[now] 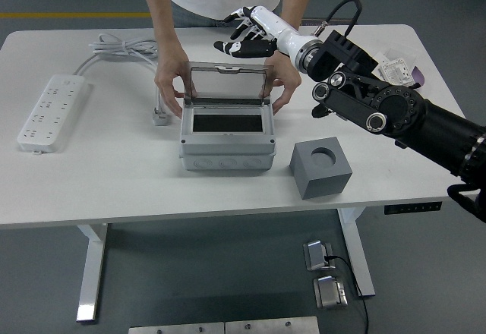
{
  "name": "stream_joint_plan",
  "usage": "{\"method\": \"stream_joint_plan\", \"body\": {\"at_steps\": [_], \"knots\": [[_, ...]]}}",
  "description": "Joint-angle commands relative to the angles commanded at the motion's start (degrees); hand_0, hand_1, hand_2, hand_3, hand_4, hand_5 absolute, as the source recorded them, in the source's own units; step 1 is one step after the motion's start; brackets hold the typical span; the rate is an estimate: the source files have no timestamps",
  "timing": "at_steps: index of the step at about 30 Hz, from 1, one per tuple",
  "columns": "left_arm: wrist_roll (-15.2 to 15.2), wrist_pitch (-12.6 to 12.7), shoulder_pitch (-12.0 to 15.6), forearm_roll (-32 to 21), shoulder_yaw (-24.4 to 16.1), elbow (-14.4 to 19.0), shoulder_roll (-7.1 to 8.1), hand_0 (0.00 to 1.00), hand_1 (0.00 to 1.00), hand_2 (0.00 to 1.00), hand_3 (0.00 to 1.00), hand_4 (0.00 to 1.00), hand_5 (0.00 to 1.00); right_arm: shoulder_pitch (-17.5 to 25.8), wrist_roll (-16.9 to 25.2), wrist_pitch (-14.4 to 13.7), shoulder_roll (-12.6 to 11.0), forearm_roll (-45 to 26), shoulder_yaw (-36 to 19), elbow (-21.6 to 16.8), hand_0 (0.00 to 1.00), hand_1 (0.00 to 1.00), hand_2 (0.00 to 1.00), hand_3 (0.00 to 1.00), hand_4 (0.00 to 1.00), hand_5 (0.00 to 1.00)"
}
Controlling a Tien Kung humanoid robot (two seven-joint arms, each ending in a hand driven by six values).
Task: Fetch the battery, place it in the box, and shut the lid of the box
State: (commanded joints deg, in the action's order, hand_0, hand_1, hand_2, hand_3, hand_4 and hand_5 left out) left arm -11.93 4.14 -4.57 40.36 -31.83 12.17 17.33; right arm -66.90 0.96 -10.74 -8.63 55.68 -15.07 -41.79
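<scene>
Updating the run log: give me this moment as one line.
right hand: open, raised behind upright lid | box: lid open | person's hands: steadying box | gray block: right of box

White table point(114, 182); grey floor point(45, 273), yellow line point(68, 15).

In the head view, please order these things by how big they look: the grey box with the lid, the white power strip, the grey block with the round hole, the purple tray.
Largest to smallest, as they appear:
1. grey box, lid up
2. power strip
3. grey block
4. purple tray, partly hidden behind the right arm, so its rank is uncertain; it also lies farther from the camera than the block.
</scene>
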Motion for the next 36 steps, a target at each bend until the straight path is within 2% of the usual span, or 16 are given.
{"method": "stream_joint_plan", "body": {"at_steps": [6,12,20,36], "knots": [[-0.22,-0.17,-0.46,1.27,-0.61,0.01,0.07,0.633,0.686,0.584,0.579,0.544,0.002,1.27,3.24,-0.44,1.37,-4.65,2.61,5.53,0.62,0.62,0.638,0.774,0.787,0.484],[-0.26,-0.27,-0.59,1.58,-0.66,0.01,-0.05,0.633,0.685,0.583,0.579,0.543,0.002,2.43,4.77,-0.95,1.82,-6.14,3.37,6.31,0.638,0.627,0.636,0.772,0.781,0.494],[0.05,-0.07,-0.28,0.18,0.04,-0.04,-0.29,0.633,0.685,0.583,0.579,0.545,0.002,4.33,4.82,-2.18,0.63,-2.96,3.96,1.32,0.64,0.624,0.632,0.764,0.779,0.501],[0.73,0.38,0.8,-3.01,1.58,-0.14,-0.61,0.633,0.685,0.583,0.577,0.542,0.002,7.23,2.02,-2.8,-4.85,4.59,4.1,-10.31,0.631,0.606,0.621,0.756,0.765,0.518]]}}
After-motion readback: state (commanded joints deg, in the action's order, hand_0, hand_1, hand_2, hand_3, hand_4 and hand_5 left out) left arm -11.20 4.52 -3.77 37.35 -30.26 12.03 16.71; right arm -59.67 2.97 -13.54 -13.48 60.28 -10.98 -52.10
